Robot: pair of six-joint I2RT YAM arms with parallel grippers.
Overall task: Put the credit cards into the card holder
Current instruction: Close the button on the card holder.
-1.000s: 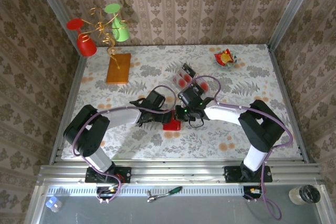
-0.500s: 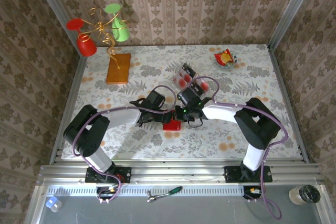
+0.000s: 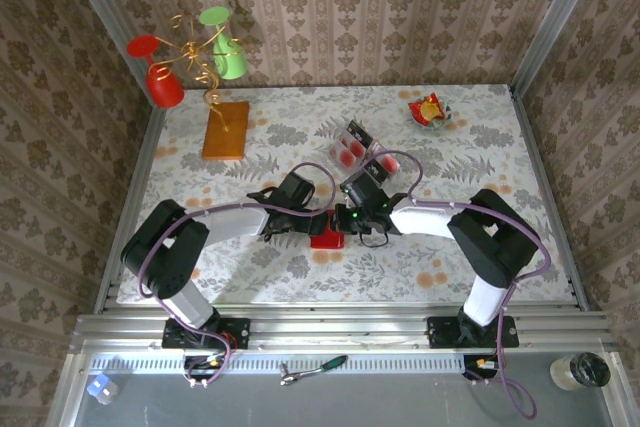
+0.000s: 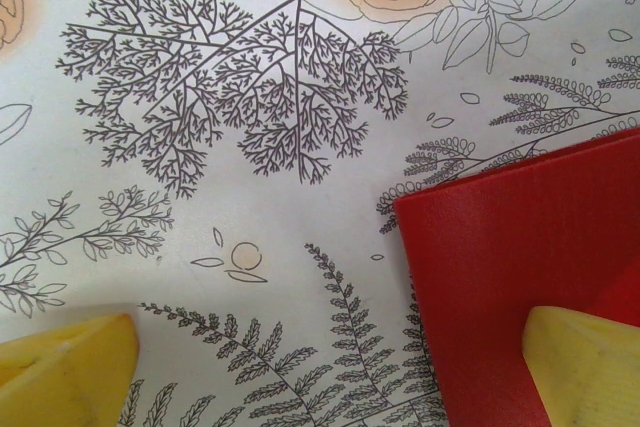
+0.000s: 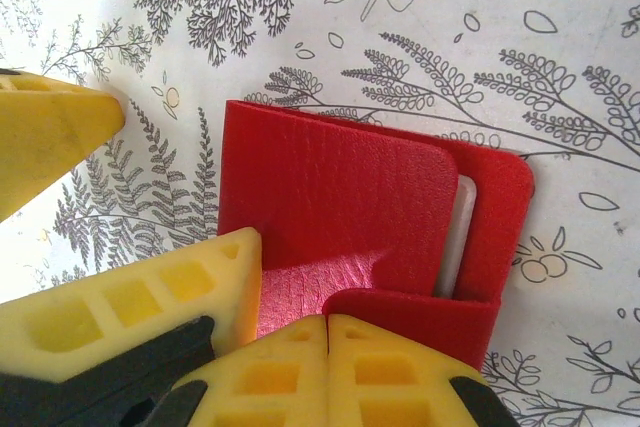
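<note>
While flat, one red card holder (image 5: 340, 197)

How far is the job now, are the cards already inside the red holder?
Done: nothing certain. The card holder lies folded on the table, with a pale edge between its flaps; card or pocket, I cannot tell. In hand: the open left hand straddles its edge, one finger on it; the shut right hand meets its near edge. Left: I see no credit cards lying loose.
</note>
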